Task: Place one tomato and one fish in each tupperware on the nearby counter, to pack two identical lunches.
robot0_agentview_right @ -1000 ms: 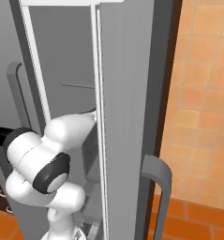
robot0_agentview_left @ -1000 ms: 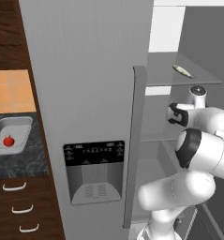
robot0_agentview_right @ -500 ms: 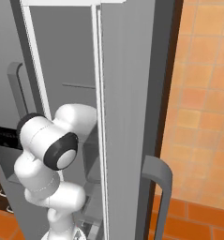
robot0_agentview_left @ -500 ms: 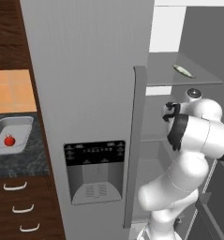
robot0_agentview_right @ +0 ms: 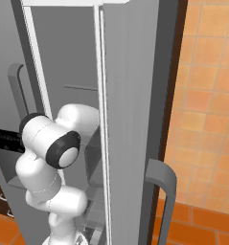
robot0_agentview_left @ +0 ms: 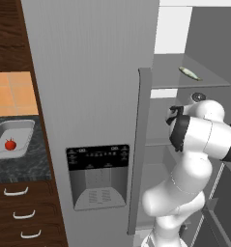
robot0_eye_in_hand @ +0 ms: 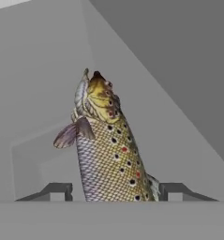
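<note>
Hand view: a spotted fish [robot0_eye_in_hand: 108,150] stands lengthwise at centre frame between the two dark fingertips [robot0_eye_in_hand: 55,190] of the gripper [robot0_eye_in_hand: 114,191], which flank it spread apart with narrow gaps.

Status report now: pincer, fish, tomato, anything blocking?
Pincer astride fish, fingers closing, grip not confirmed. Second fish on fridge shelf. Tomato in tupperware on counter. Nothing blocking.

A: In the hand view the trout's [robot0_eye_in_hand: 108,150] tail runs below the grey band, so whether the end effector's [robot0_eye_in_hand: 114,191] fingertips [robot0_eye_in_hand: 55,190] touch it can't be told.

B: And the desk [robot0_agentview_left: 20,164] is cut by the left base view's left edge, its tupperware [robot0_agentview_left: 10,140] too.
</note>
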